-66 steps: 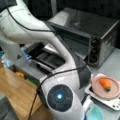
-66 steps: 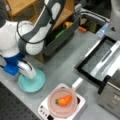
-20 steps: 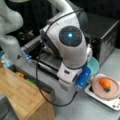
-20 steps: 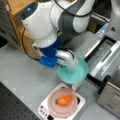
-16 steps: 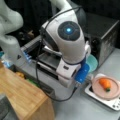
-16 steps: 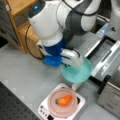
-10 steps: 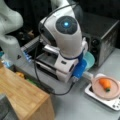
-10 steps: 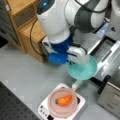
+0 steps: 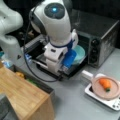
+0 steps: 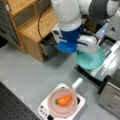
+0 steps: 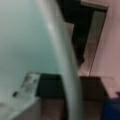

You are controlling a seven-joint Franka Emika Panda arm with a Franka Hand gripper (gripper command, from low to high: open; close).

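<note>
all three views: bowl [image 11: 30, 45] in hand [image 11: 27, 82]

1. Arm [image 9: 56, 27] is all chunky rounded white shells, with darker grey joints showing in both front views.
2. Round dark cap [image 9: 54, 10] at top centre, with a little blue light glowing in it.
3. Blue wrist piece [image 10: 68, 46] sits under the white.
4. Black cable [image 9: 32, 67] loops down the left side.

Opposed high front views; close wrist.
</note>
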